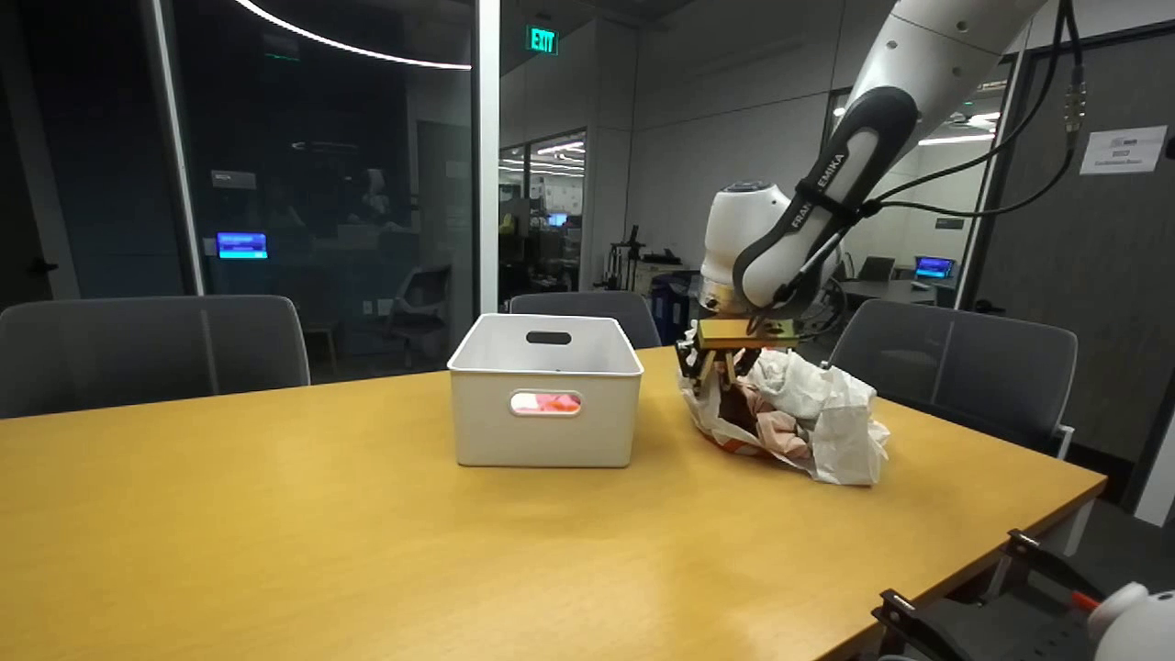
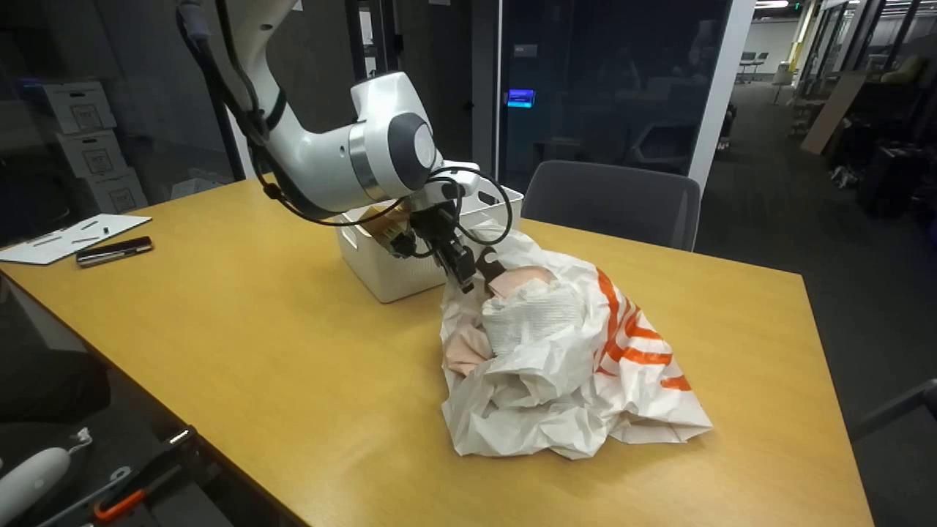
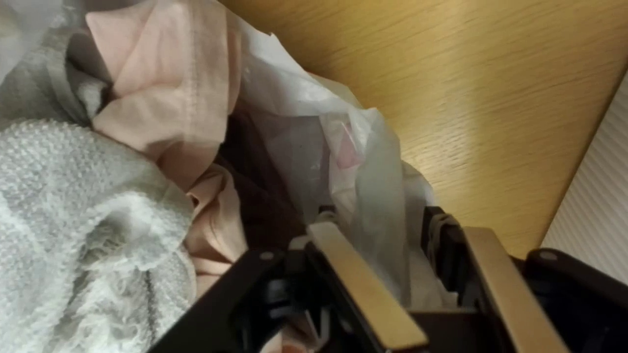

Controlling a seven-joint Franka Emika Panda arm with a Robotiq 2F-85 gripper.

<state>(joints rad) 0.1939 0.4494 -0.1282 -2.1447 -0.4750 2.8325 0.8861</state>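
A crumpled white plastic bag [image 1: 854, 445] with orange print lies on its side on the table; it also shows in the other views [image 2: 542, 421] [image 3: 380, 166]. In it are a light grey textured cloth [image 3: 64, 196], a pink cloth [image 3: 162, 83] and a dark brown cloth [image 3: 265, 215]. My gripper [image 3: 380, 213] points down at the bag's mouth, fingers apart. The bag's rim passes between the fingers. The left finger is on the inner side near the dark cloth. The gripper also shows in both exterior views [image 1: 721, 372] [image 2: 455, 265].
A white bin [image 1: 546, 445] stands beside the bag; something pink-red shows through its handle slot. It also shows in the wrist view [image 3: 593, 196]. A white sheet [image 2: 55, 241] and a dark object [image 2: 113, 252] lie far along the table [image 2: 293, 366]. Chairs [image 1: 955, 367] stand around.
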